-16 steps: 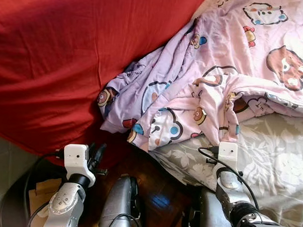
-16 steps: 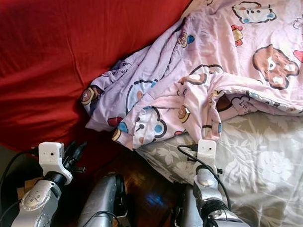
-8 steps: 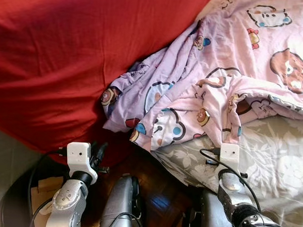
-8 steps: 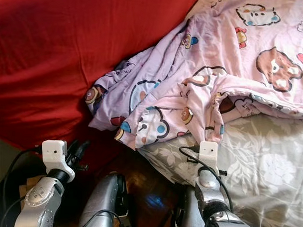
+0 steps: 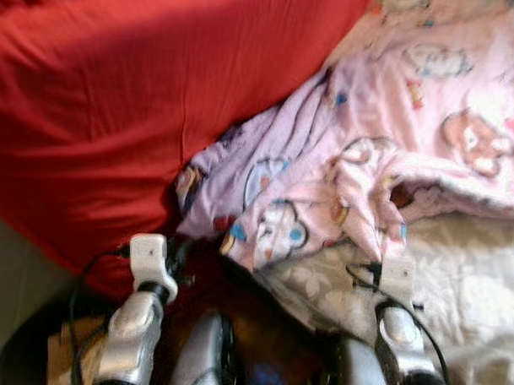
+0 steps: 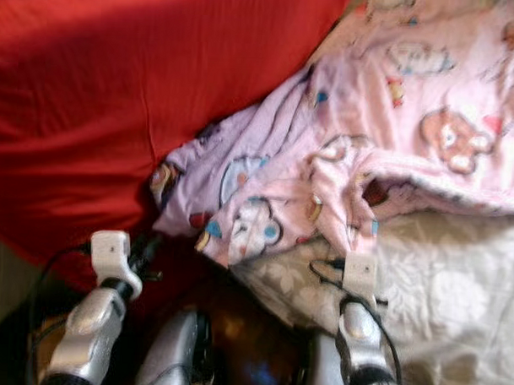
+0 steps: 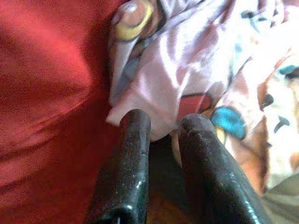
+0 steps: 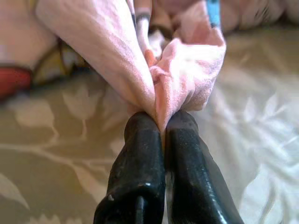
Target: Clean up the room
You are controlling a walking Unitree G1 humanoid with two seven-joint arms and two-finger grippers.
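Observation:
A pink blanket [image 5: 368,163] printed with cartoon bears lies crumpled on the bed, its lilac corner against a red cover [image 5: 116,111]. My right gripper [image 8: 161,119] is shut on a hanging fold of the pink blanket, just above the grey floral sheet [image 5: 465,293]. My left gripper [image 7: 163,123] stands at the blanket's lilac corner [image 7: 187,70]. Its fingers [image 7: 133,135] are a little apart with nothing between them, their tips just short of the cloth's edge. In the left eye view that left gripper [image 5: 181,251] sits low, beside the red cover.
Dark wooden floor [image 5: 269,328] shows between the bed edge and my silver body [image 5: 205,360]. A piece of brown cardboard [image 5: 65,359] lies by my left arm, with a pale surface [image 5: 9,268] at far left. The head views are blurred.
The whole picture has shifted and gone blurry, so the camera has moved. Both arms keep about the same place against the blanket, and the right gripper still holds the fold.

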